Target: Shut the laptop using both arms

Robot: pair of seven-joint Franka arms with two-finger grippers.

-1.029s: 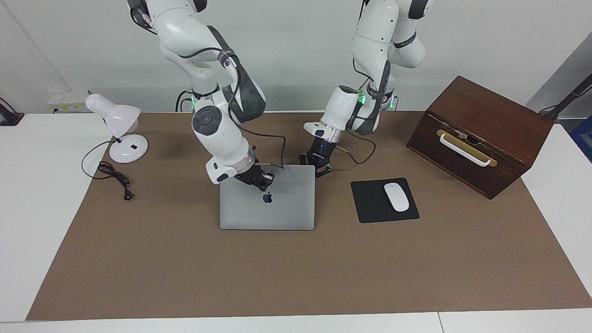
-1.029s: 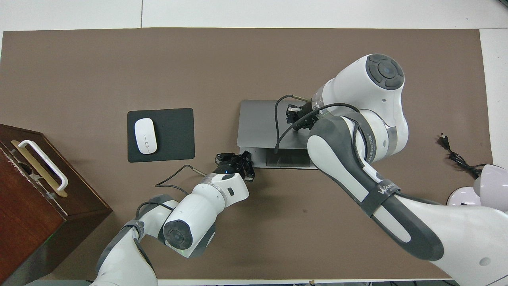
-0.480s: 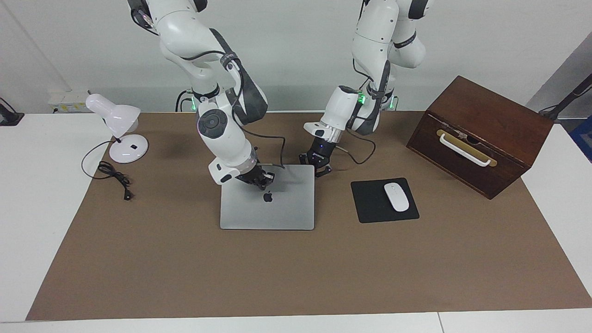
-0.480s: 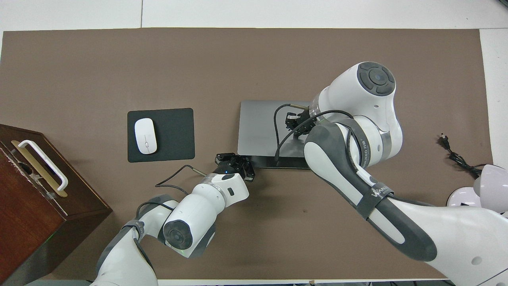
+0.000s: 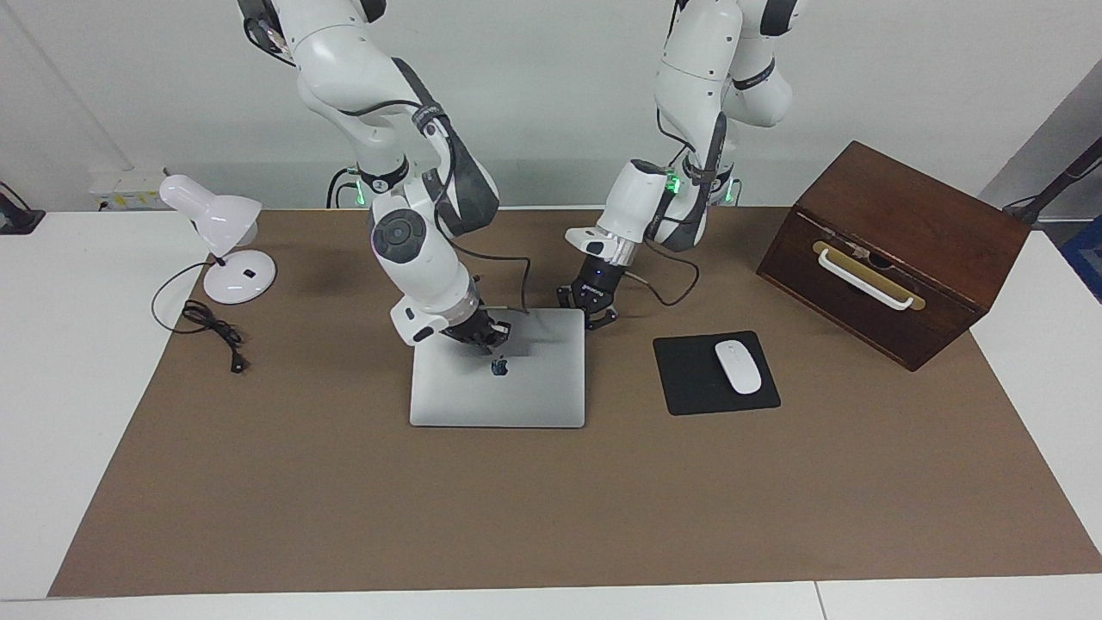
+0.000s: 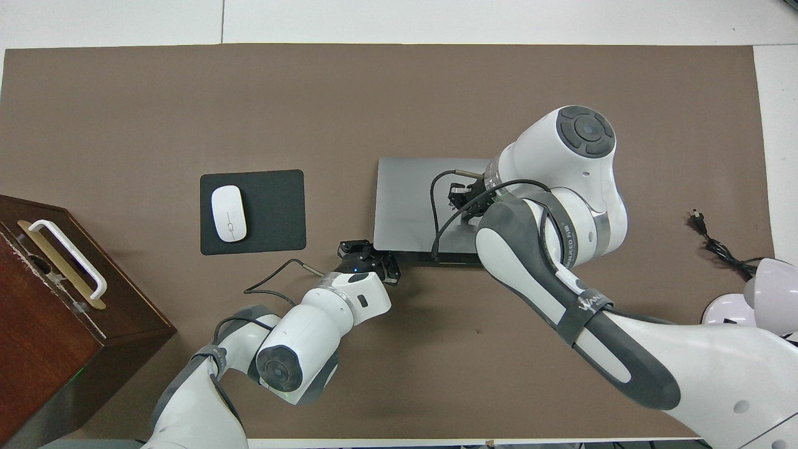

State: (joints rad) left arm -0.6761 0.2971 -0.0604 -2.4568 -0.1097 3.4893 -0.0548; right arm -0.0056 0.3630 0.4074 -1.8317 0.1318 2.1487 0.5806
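Silver-grey laptop (image 5: 498, 379) lies mid-desk, lid nearly flat, because the clenched right tool (image 5: 484, 331) presses at its twelve o'clock while the clenched left tool (image 5: 592, 308) apparently steadies the two o'clock corner.

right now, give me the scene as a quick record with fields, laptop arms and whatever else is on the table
laptop: lid lowered almost flat, a dark sliver of the base visible at the edge nearer the robots
right gripper: shut, on the lid by the logo
left gripper: shut, at the laptop's corner nearer the robots, toward the left arm's end
mouse: on the mouse pad, beside the laptop
wooden box: at the left arm's end of the table
desk lamp: at the right arm's end, cord unplugged
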